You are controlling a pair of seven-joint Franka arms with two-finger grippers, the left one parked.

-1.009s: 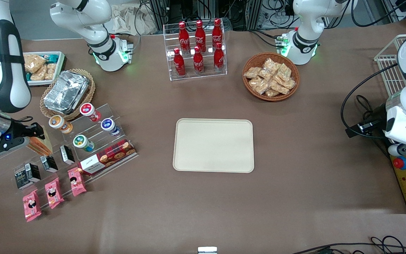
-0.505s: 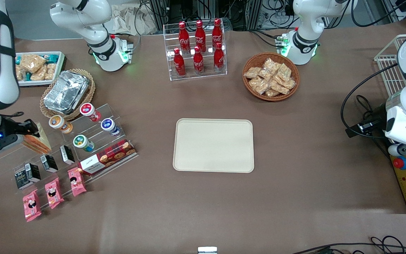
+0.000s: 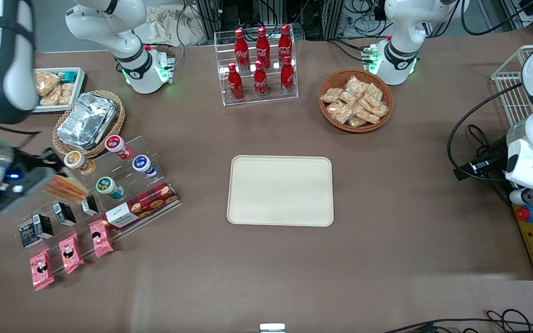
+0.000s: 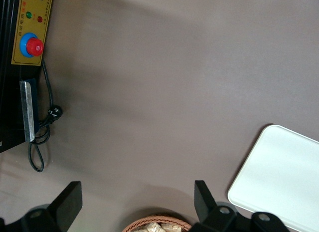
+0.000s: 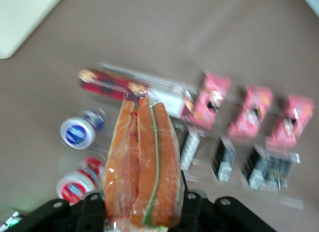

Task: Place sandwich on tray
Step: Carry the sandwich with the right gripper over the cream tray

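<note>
Table [image 3: 387, 259], brown cover, fills the front view. Tray [image 3: 280, 190] lies flat at mid-table, cream-beige, nothing on it; its corner also shows in the right wrist view [image 5: 22, 17] and the left wrist view [image 4: 279, 182].

Clear tiered stand [image 3: 123, 185] sits toward the working arm's end, approx 9 o'clock from tray. On it: red cookie box [image 3: 141, 206], 4 round tubs [image 3: 120, 145], 4 small black cartons [image 3: 65, 213], 3 pink packets [image 3: 70, 252] on the tier nearest the front camera. Foil container in a wicker basket [image 3: 88, 121] is at approx 12 o'clock from the stand; small white snack tray [image 3: 56, 88] is farther from the front camera still.

Bottle rack w/ 6 red cola bottles [image 3: 259, 64] stands at 12 o'clock from tray. Round wicker basket of tan snack packets [image 3: 355, 99] is at approx 1 o'clock from tray.

Gripper [image 3: 40, 178] hangs above the stand's working-arm end, clamped on the sandwich [image 3: 65, 187]. Sandwich is in the air over the black cartons, well apart from tray, at tray's 9 o'clock. Wrist view: fingers [image 5: 94, 207] press both flat sides of the wedge [image 5: 144, 162]; orange + green layers show thru the wrap.
</note>
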